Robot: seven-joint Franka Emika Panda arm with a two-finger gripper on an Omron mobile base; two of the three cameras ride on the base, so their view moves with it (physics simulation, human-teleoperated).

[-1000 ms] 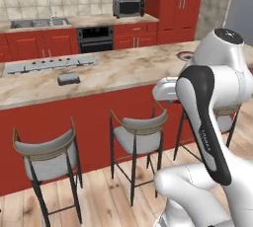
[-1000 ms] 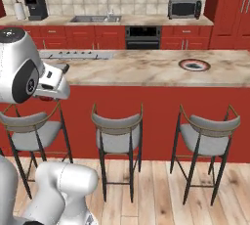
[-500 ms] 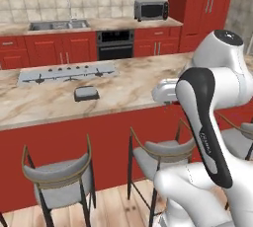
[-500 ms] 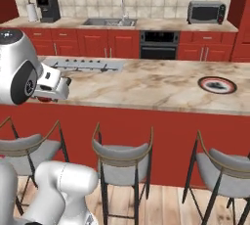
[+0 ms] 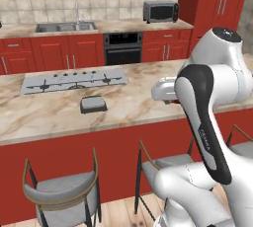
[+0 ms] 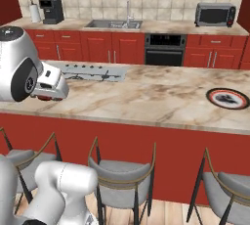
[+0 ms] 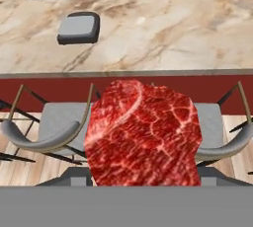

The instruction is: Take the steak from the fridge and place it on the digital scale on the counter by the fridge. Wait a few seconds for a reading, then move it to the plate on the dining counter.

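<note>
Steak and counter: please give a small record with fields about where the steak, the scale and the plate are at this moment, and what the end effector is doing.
steak: held in the end effector, hanging above a stool in front of the counter
scale: on the counter, nothing on it, beside the cooktop
plate: on the same counter, far right, nothing on it
end effector state: shut on the steak
task stage: steak not yet on the plate
</note>
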